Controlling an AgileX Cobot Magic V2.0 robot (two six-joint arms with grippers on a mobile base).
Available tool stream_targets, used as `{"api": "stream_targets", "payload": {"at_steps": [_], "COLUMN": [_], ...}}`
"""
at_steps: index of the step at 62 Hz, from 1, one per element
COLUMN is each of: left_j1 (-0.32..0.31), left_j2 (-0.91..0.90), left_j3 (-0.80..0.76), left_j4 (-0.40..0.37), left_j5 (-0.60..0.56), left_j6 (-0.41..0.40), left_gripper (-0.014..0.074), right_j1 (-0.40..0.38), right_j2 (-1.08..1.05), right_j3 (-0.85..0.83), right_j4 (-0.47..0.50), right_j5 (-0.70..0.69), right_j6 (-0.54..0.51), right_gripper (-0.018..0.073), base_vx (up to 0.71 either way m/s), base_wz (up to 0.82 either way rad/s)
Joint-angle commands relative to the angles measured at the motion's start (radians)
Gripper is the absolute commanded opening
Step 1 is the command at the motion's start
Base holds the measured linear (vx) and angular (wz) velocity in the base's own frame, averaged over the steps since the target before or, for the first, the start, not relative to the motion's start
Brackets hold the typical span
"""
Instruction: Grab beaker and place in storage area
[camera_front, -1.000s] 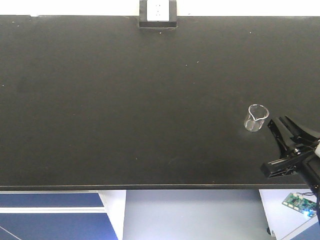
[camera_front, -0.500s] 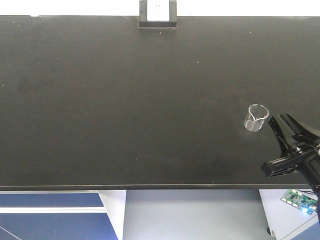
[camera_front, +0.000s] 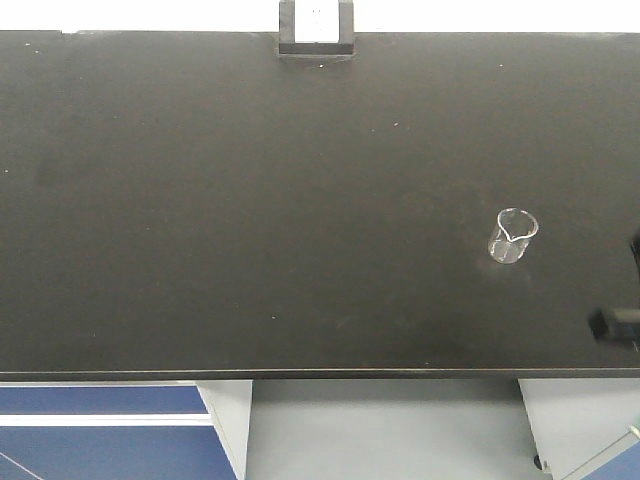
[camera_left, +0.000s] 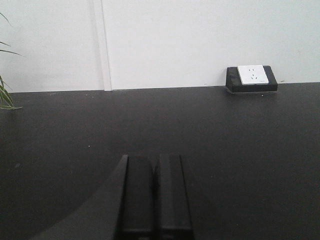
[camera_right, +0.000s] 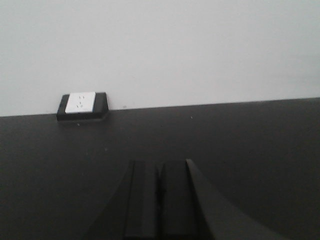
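The small clear beaker stands upright and alone on the storage area, a wide matte black benchtop, towards its right front. In the front view, only two black bits of my right arm show at the right edge, well clear of the beaker. In the right wrist view my right gripper has its fingers pressed together with nothing between them. My left gripper is shut and empty too, well above the benchtop. Neither wrist view shows the beaker.
A small black-and-white socket box sits at the benchtop's rear edge against the white wall, also visible as the box and the box. Green plant leaves reach in at the far left. The front edge drops to blue and white cabinets.
My right gripper, open beside the beaker earlier, has pulled away to the right and almost left the front view. The beaker has stayed where it was.
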Motion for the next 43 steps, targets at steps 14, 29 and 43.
{"api": "stream_targets", "payload": {"at_steps": [14,29,43], "left_j1": [0.000,0.000,0.000], "left_j2": [-0.015,-0.015,-0.015], "left_j3": [-0.020,-0.020,-0.020], "left_j4": [-0.001,-0.001,-0.001], "left_j5": [-0.079,-0.079,-0.079], "left_j6": [-0.010,-0.010,-0.010], "left_gripper": [-0.0006,-0.0006,-0.0006], "right_j1": [0.001,0.001,0.001], "right_j2": [-0.577,-0.666,-0.664], "right_j3": [0.015,0.015,0.015], "right_j4": [0.023,0.022,0.022], "right_j5": [0.584,0.669,0.666], "right_j6": [-0.072,-0.063,-0.063], "right_gripper": [-0.0006,-0.0006,-0.0006], "base_vx": [0.00,0.00,0.00], "base_wz": [0.00,0.00,0.00]}}
